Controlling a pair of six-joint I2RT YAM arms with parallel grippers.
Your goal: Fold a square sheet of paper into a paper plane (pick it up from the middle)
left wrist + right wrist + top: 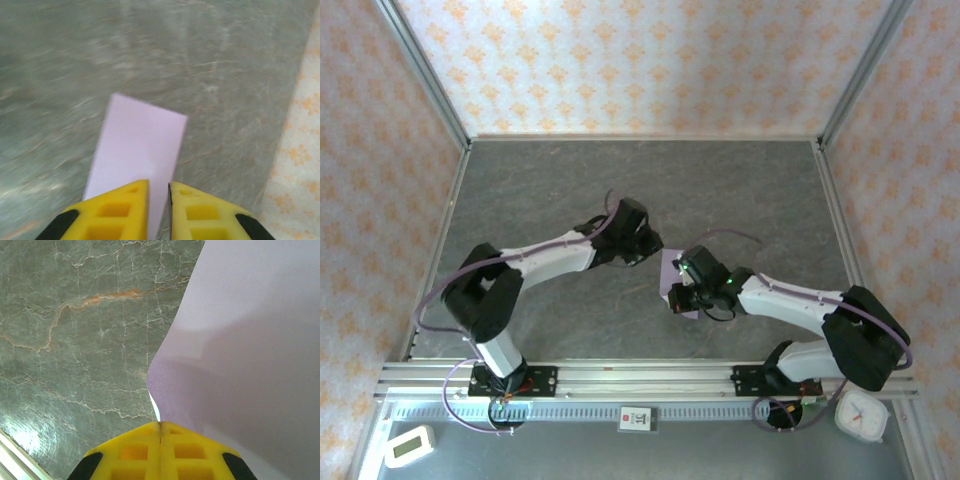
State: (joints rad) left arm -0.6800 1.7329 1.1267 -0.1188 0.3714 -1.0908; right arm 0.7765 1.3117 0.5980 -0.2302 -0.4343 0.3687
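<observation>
The lavender sheet of paper [669, 274] is partly folded and held up off the grey marble table between the two arms. My right gripper [679, 296] is shut on the sheet; in the right wrist view the paper [250, 340] curves up and away from the closed yellow fingertips [160, 423]. My left gripper [647, 250] hovers at the sheet's upper left. In the blurred left wrist view its jaws [159, 183] stand a narrow gap apart, with a lavender strip of paper [140, 150] running beyond and under them. No finished paper plane is to be seen.
Patterned walls close in the table [620, 190] on three sides. An aluminium rail [650, 378] carrying both arm bases runs along the near edge. In front of it lie a white timer [408, 445], a small card [635, 417] and a white clock [863, 415].
</observation>
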